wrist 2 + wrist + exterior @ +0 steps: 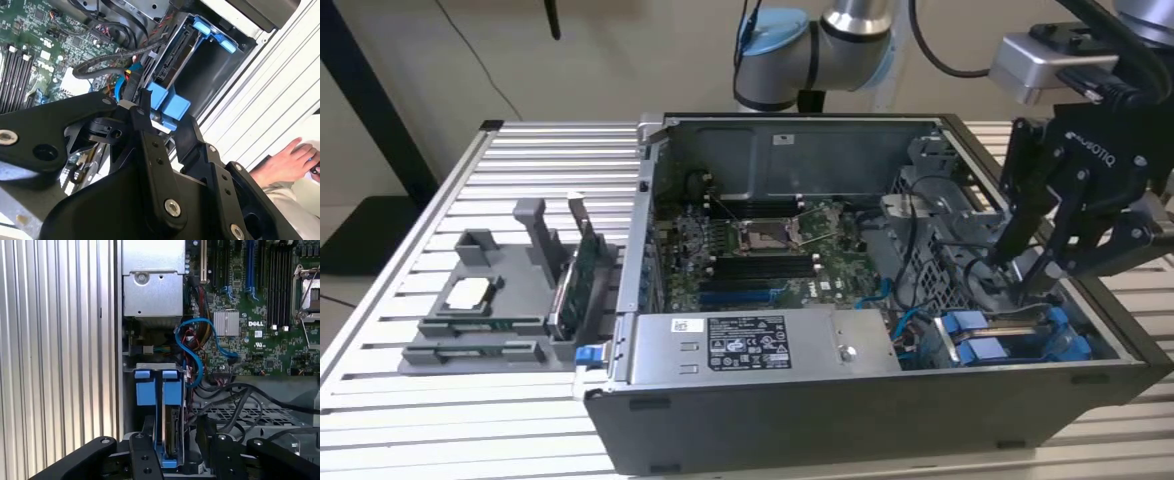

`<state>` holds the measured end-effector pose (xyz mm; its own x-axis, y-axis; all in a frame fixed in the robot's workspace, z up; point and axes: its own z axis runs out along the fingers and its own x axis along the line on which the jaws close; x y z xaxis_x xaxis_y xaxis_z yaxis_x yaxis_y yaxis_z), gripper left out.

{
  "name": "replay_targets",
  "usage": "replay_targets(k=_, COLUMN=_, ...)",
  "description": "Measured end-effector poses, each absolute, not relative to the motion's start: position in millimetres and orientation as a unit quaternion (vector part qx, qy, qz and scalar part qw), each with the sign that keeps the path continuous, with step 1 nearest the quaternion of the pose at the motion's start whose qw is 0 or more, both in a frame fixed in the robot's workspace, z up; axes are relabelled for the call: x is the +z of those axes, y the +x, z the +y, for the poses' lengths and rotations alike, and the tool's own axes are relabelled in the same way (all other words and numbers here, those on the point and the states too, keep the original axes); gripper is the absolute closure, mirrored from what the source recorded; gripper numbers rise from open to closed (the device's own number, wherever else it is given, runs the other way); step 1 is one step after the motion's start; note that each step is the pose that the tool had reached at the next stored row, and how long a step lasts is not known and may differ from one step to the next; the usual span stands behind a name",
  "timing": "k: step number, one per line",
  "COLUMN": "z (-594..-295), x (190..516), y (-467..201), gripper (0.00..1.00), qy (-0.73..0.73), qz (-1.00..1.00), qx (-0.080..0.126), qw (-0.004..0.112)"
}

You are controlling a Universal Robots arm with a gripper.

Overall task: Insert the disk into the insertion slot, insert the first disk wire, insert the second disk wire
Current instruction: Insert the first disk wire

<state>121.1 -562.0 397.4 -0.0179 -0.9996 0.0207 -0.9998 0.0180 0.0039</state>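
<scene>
1. Open PC case (854,430) on slatted table (520,160); robot arm reaching into the case corner at exterior view's right, on the near side.
2. Disk (173,432) — standing on edge inside slot (220,70), seen edge-on in first wrist view, w/ blue carrier (146,392) tabs at the slot's mouth. Depth of seating hard to judge.
3. Gripper (182,440) straddling carrier's outer end, jaws apart — one finger (144,452) close by the blue frame, the other w/ a visible gap. No clamp seen; can't tell if either pad touches.
4. Blue cable (192,347) looping over motherboard (260,335) just beside slot, black wire bundle nearby. Can't tell whether any wire sits in disk's connector.
5. Person's hand (287,160) resting outside case, well apart from gripper.
6. Handling, as judgement only: disk prob. dense for its size, w/ a rigid metal body and smooth sides, so a bit slippery under hard pads. Likely shock-sensitive; no dropping, no slamming home. Carrier plastic, prob. some flex, tabs springy.
7. Best hold, by the look of it: square across carrier's blue side rails or end tabs, moderate squeeze. Better avoided: label face and connector edge.
</scene>
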Motion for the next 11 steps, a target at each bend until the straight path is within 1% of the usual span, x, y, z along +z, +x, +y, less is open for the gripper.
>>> replay_targets(k=11, z=-550.8, x=397.7, y=121.1, gripper=0.53, qy=0.701, qz=-0.713, qx=0.006, qw=0.008)
